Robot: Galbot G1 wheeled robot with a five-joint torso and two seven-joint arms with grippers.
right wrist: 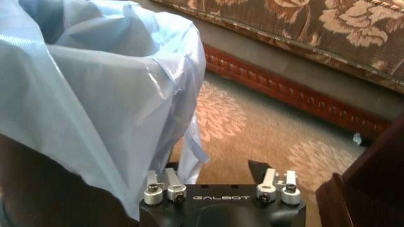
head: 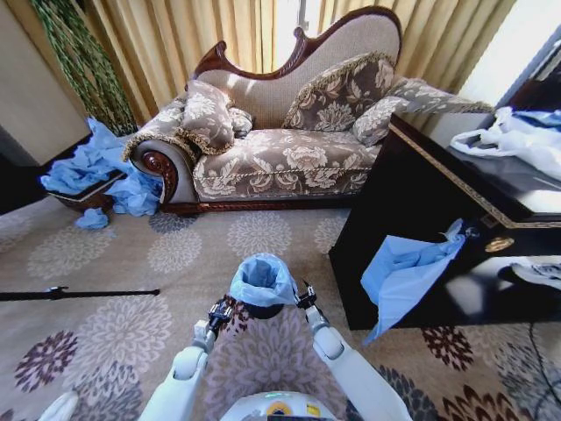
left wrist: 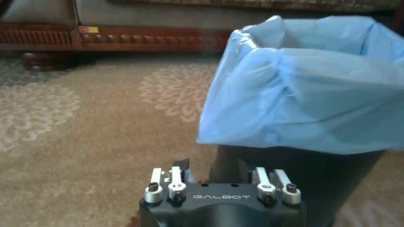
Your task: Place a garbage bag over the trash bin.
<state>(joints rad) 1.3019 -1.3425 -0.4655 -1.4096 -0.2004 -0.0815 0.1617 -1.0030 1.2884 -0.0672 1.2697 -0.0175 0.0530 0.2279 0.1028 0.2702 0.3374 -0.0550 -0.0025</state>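
- My left fingers [head: 221, 310] sit low beside the trash bin [head: 264, 310], spread wide with nothing between them; in the left wrist view the fingers [left wrist: 180, 166] are close to the black wall [left wrist: 284, 175], apart from it.
- My right fingers [head: 306, 298] flank the bin's other side, also wide and empty; the bag's loose hem hangs just ahead of them [right wrist: 189, 156].
- The garbage bag [head: 262, 279] lies draped over the bin's rim, mouth open, folded down the outside, between both sets of fingers.
- Surface: beige carpet [head: 175, 254] with floral medallions; bin stands on it.
- Room: floral sofa [head: 280, 158] beyond the fingers, curtains behind, dark cabinet [head: 421, 202] off my right fingers, heap of blue bags [head: 96, 171] far off my left.
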